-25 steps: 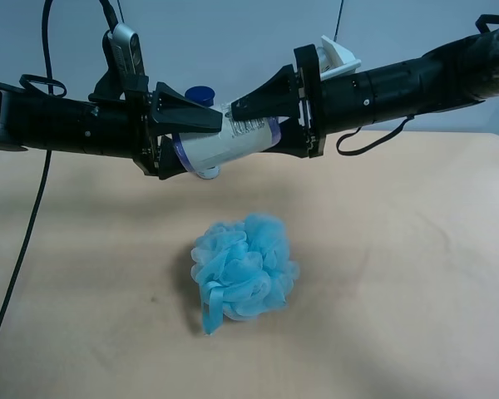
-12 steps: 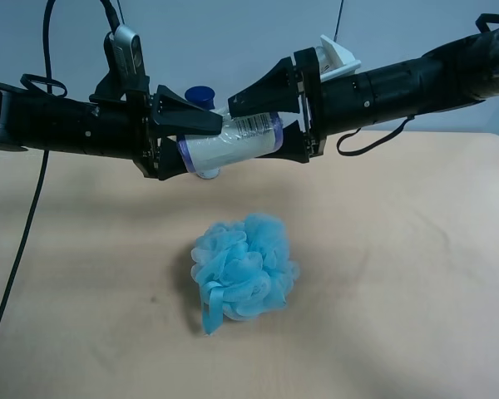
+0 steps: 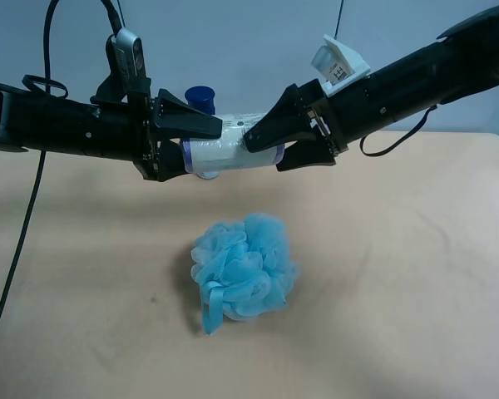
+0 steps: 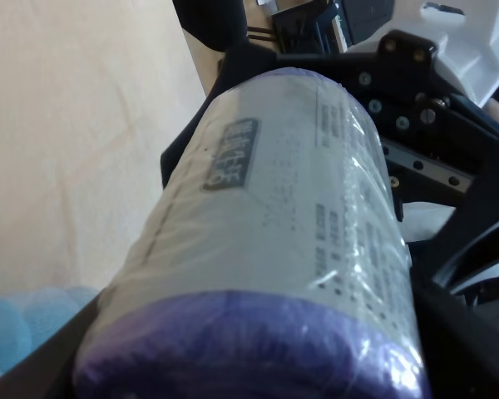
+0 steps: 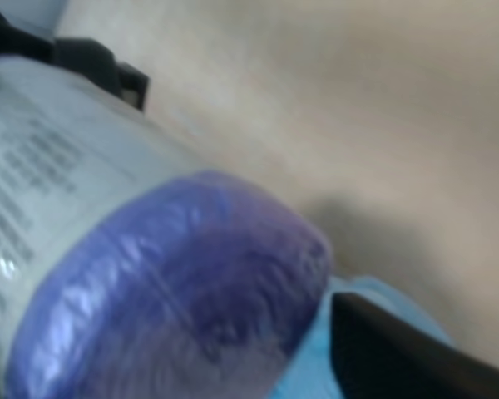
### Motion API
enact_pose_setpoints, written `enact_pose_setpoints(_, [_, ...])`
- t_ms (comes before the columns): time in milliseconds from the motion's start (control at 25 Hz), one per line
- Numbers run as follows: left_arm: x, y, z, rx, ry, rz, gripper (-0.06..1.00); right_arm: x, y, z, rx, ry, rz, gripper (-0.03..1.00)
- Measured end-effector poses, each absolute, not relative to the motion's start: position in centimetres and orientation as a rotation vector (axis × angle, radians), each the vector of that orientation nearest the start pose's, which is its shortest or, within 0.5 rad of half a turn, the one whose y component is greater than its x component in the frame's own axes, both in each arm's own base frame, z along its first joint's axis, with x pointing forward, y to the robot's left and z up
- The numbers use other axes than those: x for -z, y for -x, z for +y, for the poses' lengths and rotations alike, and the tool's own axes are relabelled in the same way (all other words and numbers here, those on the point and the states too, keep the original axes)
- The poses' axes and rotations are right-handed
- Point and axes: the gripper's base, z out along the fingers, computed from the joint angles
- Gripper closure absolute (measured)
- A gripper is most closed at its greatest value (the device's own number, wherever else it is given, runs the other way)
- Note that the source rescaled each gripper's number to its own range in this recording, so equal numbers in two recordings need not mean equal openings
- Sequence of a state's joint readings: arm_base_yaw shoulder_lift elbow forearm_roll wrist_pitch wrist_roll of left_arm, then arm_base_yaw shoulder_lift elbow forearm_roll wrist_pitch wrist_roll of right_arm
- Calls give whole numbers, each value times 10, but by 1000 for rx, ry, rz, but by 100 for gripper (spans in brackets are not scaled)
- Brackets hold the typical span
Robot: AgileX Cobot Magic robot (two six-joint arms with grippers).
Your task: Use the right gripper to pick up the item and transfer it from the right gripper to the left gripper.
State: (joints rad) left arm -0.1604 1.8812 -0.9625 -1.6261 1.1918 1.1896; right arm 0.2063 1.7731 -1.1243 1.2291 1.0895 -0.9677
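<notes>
The item (image 3: 229, 152), a white cylinder with purple-blue ends, hangs sideways above the table. The left gripper (image 3: 201, 150), on the arm with the silver camera at the exterior high view's left, is shut on one end of it. The right gripper (image 3: 263, 156), on the arm with the white bracket, stands open, its jaws spread around the item's other end. In the left wrist view the item (image 4: 274, 233) fills the frame, with the right gripper's black body behind it. The right wrist view shows a purple end of the item (image 5: 150, 274) apart from one black finger (image 5: 399, 349).
A fluffy light-blue bath sponge (image 3: 245, 270) lies on the tan table (image 3: 416, 274) below the two grippers. A dark-blue-capped bottle (image 3: 201, 96) stands behind the item. A black cable (image 3: 21, 241) hangs down at the exterior high view's left.
The right gripper's jaws have spread off the item and its arm has dipped and swung back. The left gripper has closed on the item, which now lies more level.
</notes>
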Motion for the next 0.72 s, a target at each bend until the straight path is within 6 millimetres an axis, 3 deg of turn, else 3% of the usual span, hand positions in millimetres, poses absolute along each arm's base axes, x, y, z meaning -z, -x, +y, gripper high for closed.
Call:
enact_pose_setpoints(320, [-188,-317,-137,1703,-274,2232,92,-253,-305,126,-992,709,2479,31])
enact_pose_setpoints(720, [-187,-317,-137,1696,-276,2237,93,-288,-289,102,-589,702,2468,31])
